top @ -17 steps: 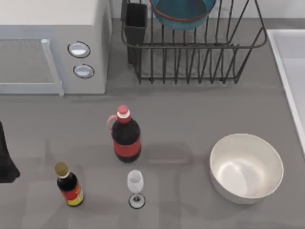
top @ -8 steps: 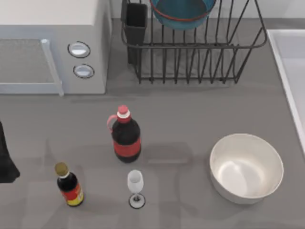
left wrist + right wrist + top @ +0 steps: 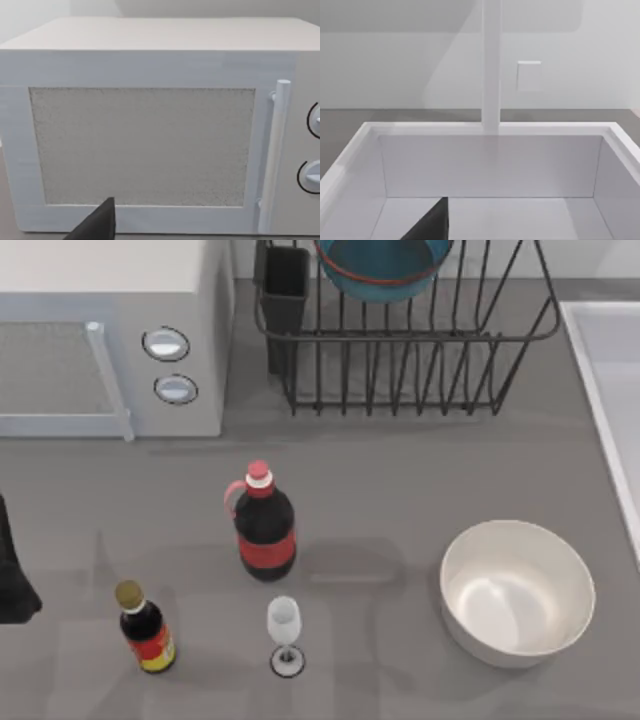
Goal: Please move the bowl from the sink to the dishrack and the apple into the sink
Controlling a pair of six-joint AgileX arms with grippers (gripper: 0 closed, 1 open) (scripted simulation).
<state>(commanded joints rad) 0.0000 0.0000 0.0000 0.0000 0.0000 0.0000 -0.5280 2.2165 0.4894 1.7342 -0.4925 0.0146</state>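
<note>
Teal bowl (image 3: 380, 268) already sits in the dishrack (image 3: 420, 350), so the apple step remains; the right gripper (image 3: 432, 225) hangs over the sink (image 3: 485, 165), its fingers' state untellable, needing the apple found first.

The teal bowl (image 3: 380, 268) sits in the black dishrack (image 3: 420, 350) at the far edge of the grey bench (image 3: 400, 480), beside the rack's black utensil cup (image 3: 285, 290). A white microwave (image 3: 110, 335) stands to the left of the rack. The sink (image 3: 605, 380) lies along the right side. Nearer are a red-capped dark bottle (image 3: 264, 525), a small sauce bottle (image 3: 146, 630), a wine glass (image 3: 285, 632) and a large white bowl (image 3: 517, 592). A dark part of the left arm (image 3: 12, 575) shows at the left edge.
</note>
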